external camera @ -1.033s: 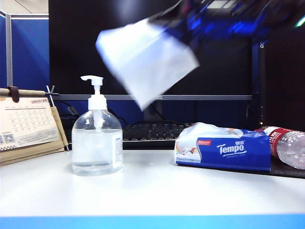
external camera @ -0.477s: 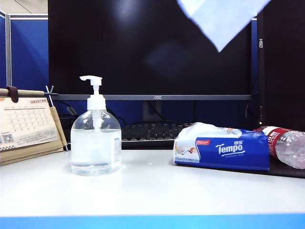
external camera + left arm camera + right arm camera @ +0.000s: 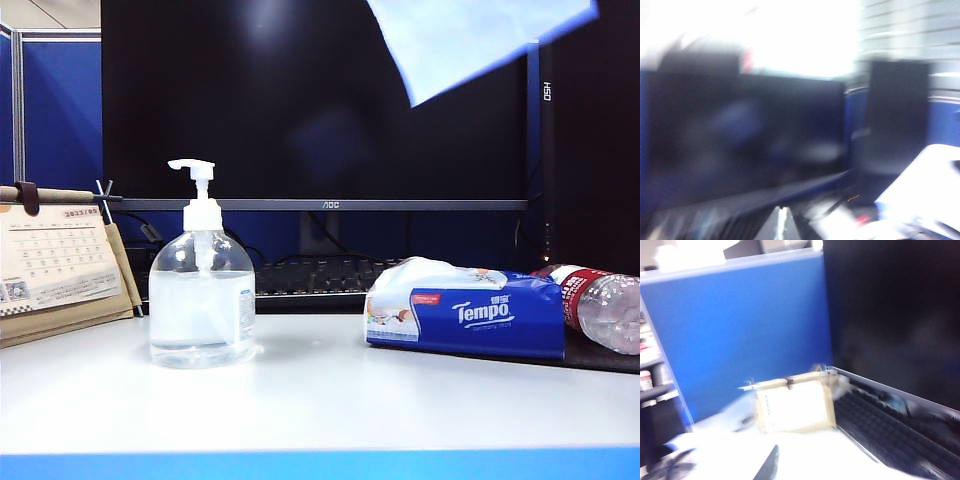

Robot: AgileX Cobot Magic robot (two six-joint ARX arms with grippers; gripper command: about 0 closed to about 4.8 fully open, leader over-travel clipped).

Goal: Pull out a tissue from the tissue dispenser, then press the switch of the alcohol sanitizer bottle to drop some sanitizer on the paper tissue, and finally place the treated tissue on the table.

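The white tissue [image 3: 470, 40] hangs in the air at the top right of the exterior view, and what holds its upper part is cut off by the frame. The blue tissue dispenser [image 3: 465, 312] lies on the table [image 3: 320, 400] at the right, with white paper poking out. At the left stands the alcohol sanitizer bottle [image 3: 202, 300], its white switch [image 3: 192, 168] untouched. Neither gripper shows in the exterior view. In the blurred right wrist view my right gripper [image 3: 771, 465] is a shut dark blade amid white. In the left wrist view my left gripper [image 3: 782, 222] looks shut and empty.
A dark monitor [image 3: 320, 100] and a keyboard [image 3: 320, 275] stand behind the table. A desk calendar [image 3: 55, 262] leans at the far left. A clear red-labelled water bottle [image 3: 605, 305] lies at the far right beside the pack. The table has a blue front edge [image 3: 320, 465].
The tissue has risen and gone right, from above the bottle to the top right corner. The gripper that held it has left the exterior view. Bottle and pack have not moved.
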